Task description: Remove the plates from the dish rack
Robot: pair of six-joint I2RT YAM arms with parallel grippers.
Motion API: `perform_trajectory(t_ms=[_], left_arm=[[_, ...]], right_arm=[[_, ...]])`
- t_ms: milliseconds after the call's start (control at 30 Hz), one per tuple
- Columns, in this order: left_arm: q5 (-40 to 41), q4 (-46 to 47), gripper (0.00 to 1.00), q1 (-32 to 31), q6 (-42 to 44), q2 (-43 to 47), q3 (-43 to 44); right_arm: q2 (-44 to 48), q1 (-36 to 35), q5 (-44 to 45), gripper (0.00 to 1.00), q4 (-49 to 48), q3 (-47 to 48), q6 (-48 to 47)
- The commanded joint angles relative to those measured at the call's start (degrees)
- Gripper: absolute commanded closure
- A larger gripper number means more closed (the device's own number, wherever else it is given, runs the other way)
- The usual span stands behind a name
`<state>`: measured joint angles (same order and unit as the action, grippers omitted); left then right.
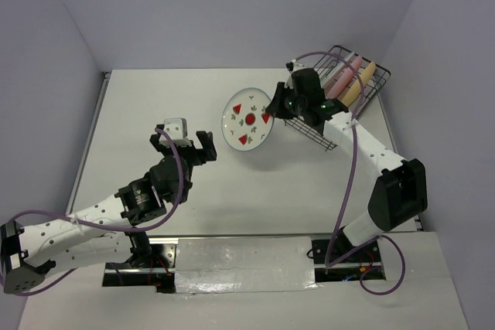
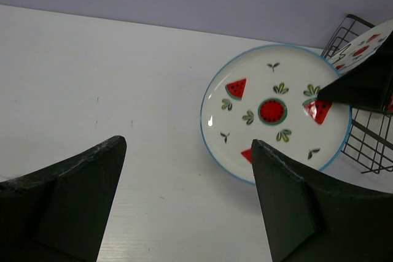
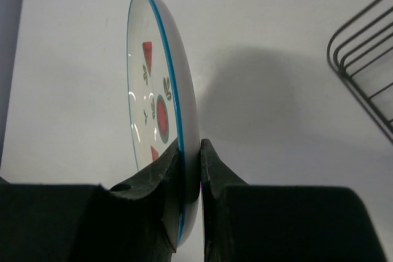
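Right gripper (image 3: 190, 148) clenches the rim of the white round plate with red watermelon prints (image 3: 175, 90), already clear of the black wire dish rack (image 1: 383, 76) at the bench's far-right corner. Plain pink plate (image 1: 343, 75) and pale yellow-orange plate (image 1: 358, 87) stand racked, not yet unloaded. Left gripper (image 1: 184, 143): released, empty.

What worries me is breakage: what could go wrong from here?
1. The right pincer pinches the printed plate only at its rim, so it may pivot or slip out.
2. The plate is close beside the dish rack; a swing could clip the wire.
3. The open left pincer sits near the plate's other side, so a misjudged approach might bump it.
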<state>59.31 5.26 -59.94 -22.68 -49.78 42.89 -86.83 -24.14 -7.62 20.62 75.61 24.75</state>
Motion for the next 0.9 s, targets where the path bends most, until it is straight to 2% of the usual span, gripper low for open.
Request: perform_trajectory(t_ms=[0, 133, 333, 533, 867], left_arm=[[2.31, 3.09, 0.05, -0.35, 0.18, 0.03, -0.18], [2.39, 3.35, 0.05, -0.35, 0.18, 0.30, -0.44], [2.30, 4.33, 0.05, -0.35, 0.79, -0.58, -0.88], [2.30, 2.39, 0.05, -0.35, 0.44, -2.60, 0.96], [1.60, 3.71, 0.05, -0.35, 0.53, -1.02, -0.27]], right_arm=[[5.09, -0.90, -3.19, 1.00, -15.60, -2.92, 4.51], [5.00, -2.05, -7.23, 1.00, -22.98, -10.55, 7.32], [3.86, -4.42, -10.83, 1.00, -27.56, -16.97, 8.99], [3.94, -4.95, -9.96, 1.00, -31.60, -24.00, 11.98], [5.79, -4.95, -7.69, 1.00, -36.09, -32.28, 13.92]])
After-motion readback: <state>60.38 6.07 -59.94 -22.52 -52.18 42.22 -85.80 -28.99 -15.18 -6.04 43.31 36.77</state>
